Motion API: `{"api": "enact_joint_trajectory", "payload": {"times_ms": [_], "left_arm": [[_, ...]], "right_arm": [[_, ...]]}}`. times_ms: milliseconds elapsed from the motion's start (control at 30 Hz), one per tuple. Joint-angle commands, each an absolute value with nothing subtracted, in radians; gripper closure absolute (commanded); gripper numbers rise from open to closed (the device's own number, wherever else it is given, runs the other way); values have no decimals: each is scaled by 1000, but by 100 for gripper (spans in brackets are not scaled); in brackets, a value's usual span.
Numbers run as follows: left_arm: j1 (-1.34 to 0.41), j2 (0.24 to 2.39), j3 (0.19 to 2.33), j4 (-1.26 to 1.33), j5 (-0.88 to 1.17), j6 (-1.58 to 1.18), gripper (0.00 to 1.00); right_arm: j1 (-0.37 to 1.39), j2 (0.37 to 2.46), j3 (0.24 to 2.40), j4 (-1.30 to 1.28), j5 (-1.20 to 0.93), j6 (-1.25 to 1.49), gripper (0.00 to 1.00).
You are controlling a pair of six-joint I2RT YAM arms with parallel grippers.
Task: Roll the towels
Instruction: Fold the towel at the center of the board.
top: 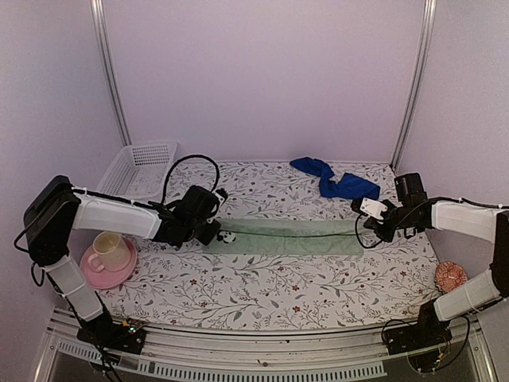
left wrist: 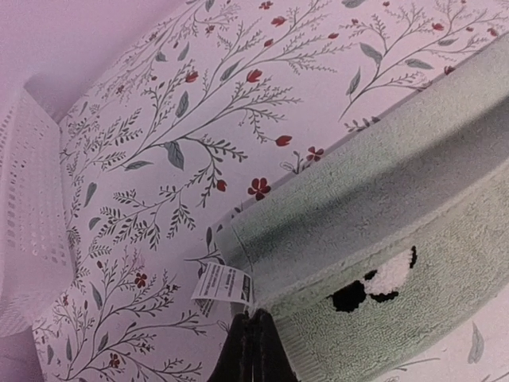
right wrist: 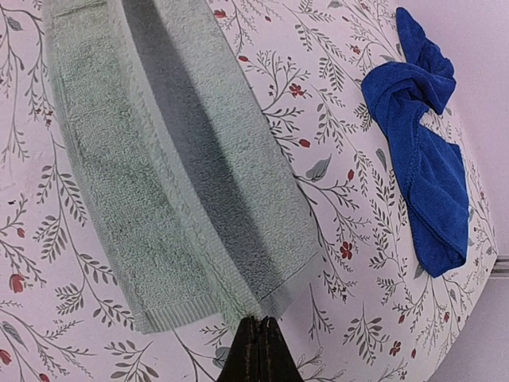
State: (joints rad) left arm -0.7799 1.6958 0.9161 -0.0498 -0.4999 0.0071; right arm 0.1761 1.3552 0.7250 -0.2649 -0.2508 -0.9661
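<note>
Soft, even light with a lilac cast fills my three views; a shadow darkens the folded green towel [right wrist: 111, 175]; the overhead view bows at its edges.

White care tag [left wrist: 225, 284] on the sage-green towel [left wrist: 398, 199], print unreadable

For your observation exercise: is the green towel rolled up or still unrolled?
Unrolled: the green towel is stretched out as a long strip, with no coil at either end.

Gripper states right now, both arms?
Left gripper: closed, pinching the green towel at its labelled end.
Right gripper: closed, pinching the green towel at its other end.
</note>
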Motion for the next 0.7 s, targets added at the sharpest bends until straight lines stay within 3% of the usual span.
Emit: {"api": "enact_joint_trajectory", "payload": {"times_ms": [0,667], "left_arm": [[-794,1646,887,-70,-522,-33,100],[-818,1659,865,-129,-431,-66,100]], "right_arm": [[170,1304,700,-290,-316,-999,98],[172,1337,639,-332,-307,-1099,96]]}}
